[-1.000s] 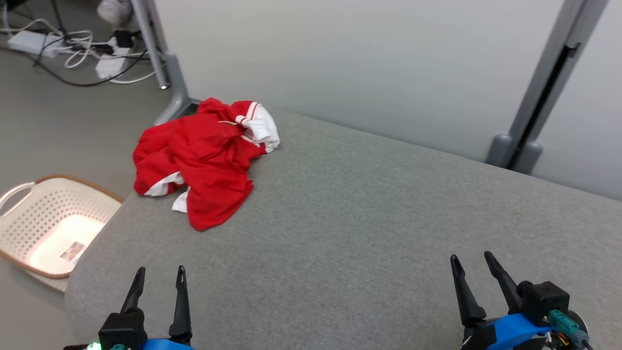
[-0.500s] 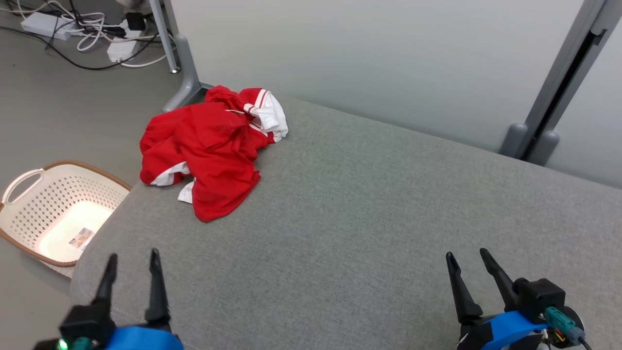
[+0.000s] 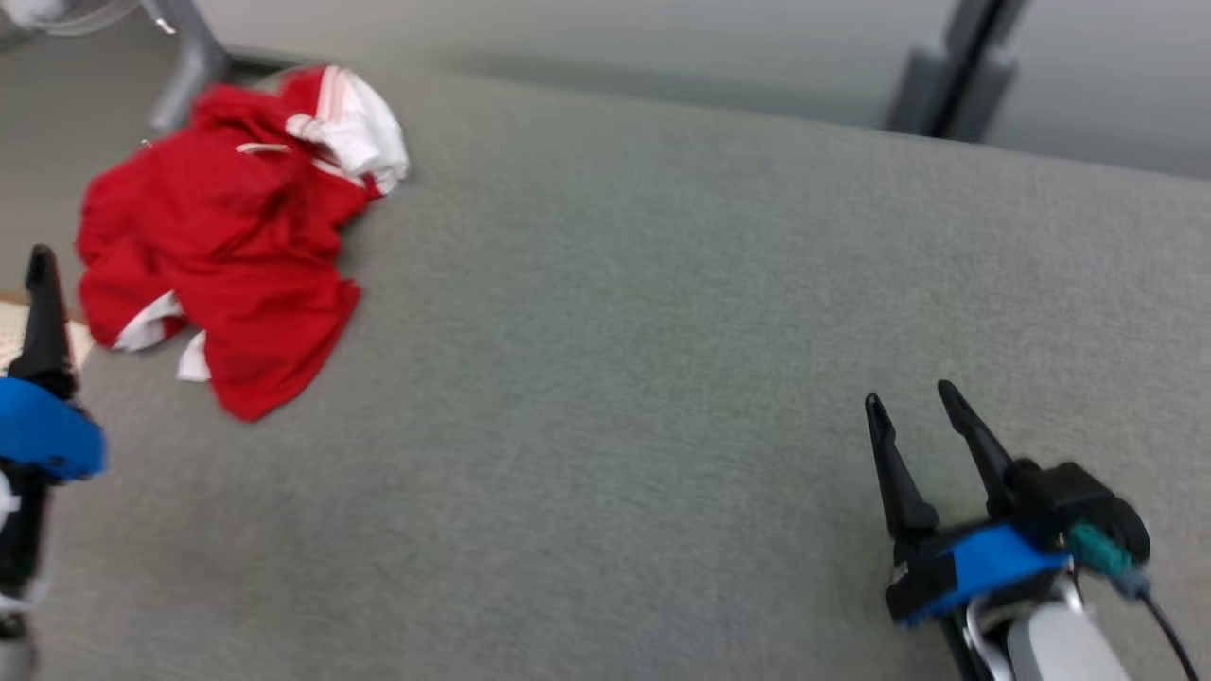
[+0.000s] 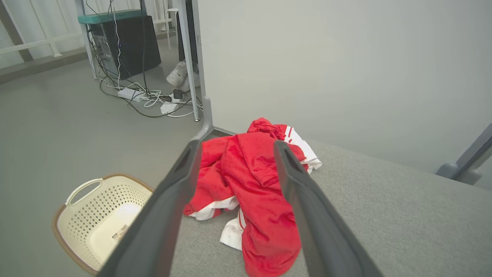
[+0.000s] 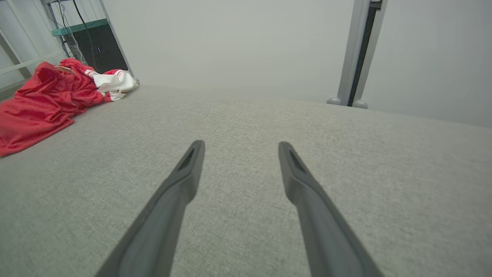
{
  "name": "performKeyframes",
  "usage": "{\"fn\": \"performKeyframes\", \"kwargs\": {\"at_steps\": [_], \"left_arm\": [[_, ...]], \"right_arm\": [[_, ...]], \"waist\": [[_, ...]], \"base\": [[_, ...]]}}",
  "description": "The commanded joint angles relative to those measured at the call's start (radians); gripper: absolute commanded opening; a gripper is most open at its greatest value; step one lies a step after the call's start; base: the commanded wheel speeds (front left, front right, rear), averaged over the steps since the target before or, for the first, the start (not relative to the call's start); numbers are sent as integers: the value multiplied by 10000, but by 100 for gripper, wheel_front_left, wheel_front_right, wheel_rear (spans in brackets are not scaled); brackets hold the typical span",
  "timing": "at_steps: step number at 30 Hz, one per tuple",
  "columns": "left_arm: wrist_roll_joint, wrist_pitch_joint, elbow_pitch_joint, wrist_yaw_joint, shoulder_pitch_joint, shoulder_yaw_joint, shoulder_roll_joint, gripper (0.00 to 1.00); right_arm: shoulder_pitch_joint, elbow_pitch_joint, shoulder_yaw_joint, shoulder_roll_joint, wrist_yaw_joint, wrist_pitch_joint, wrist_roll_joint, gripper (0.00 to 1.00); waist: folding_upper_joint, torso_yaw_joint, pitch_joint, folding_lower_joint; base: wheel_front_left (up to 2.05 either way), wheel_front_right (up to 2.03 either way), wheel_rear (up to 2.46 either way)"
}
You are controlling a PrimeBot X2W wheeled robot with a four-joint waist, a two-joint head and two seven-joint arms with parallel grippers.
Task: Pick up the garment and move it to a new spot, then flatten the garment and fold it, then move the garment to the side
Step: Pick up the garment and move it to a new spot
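The garment (image 3: pixel 227 246) is a crumpled red piece with white trim, lying at the far left corner of the grey fabric surface (image 3: pixel 615 331). My left gripper (image 4: pixel 235 146) is open and empty. It hovers short of the garment (image 4: pixel 261 192), which shows between its fingers. In the head view one left finger (image 3: pixel 43 312) stands at the left edge, just beside the cloth. My right gripper (image 3: pixel 908 397) is open and empty over bare fabric at the lower right, far from the garment (image 5: pixel 42 104). Its fingers (image 5: pixel 184 181) point across the surface.
A cream perforated basket (image 4: pixel 57 227) stands on the floor below the surface's left end. Cables and a power strip (image 4: pixel 150 98), a white shoe (image 4: pixel 178 75) and a black box (image 4: pixel 127 42) lie beyond. A pale wall with a grey post (image 3: pixel 956 66) backs the surface.
The head camera has swung, shifting the whole picture. My left gripper has gone out to the left and forward, nearer the garment. Both grippers stay open; the garment lies as before.
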Motion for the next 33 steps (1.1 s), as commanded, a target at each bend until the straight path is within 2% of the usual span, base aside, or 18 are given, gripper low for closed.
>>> {"fn": "performKeyframes", "kwargs": {"at_steps": [1,9,12,15,17,18,19,26,32,33], "left_arm": [[-189,202,268,-48,-347,215,179,100],[-1301,2311,2773,157,-1648,770,847,100],[-1808,2695,3199,162,-1840,890,598,100],[-2062,3074,3784,79,-1882,912,653,100],[-2141,3405,4079,199,-1875,842,618,100],[-2095,3509,4282,215,-1876,762,684,14],[-2093,3538,4368,207,-1885,737,681,0],[-1731,2734,4017,-328,-2271,663,1171,0],[-1231,2318,3166,-890,-3172,267,1782,0],[-1131,2314,2774,-1145,-3610,38,1927,0]], "right_arm": [[-239,-170,40,-54,9,44,-128,100],[-934,-1007,-228,-54,7,258,-542,100],[-944,-1213,-275,-50,7,314,-591,100],[-988,-1344,-276,-50,7,305,-552,100],[-1018,-1387,-266,-50,7,274,-519,100],[-1029,-1360,-259,-51,7,253,-460,100],[-1027,-1324,-252,-50,7,233,-427,100],[-905,-864,-263,-50,7,-9,-126,100],[-686,-256,-141,-51,7,-288,302,100],[-621,-45,-72,-51,7,-365,481,100]], "waist": [[0,-210,275,-3],[0,-1542,1954,-3],[0,-1828,2282,-3],[0,-2095,2526,-3],[0,-2225,2585,-3],[0,-2322,2573,-3],[0,-2356,2532,-3],[0,-2308,1709,-3],[0,-2182,427,-3],[0,-2176,-15,-3]], "base": [[0,0,0],[0,0,0],[0,0,0],[0,0,0],[0,0,0],[0,0,0],[0,0,0],[0,0,0],[0,0,0],[0,0,0]]}}
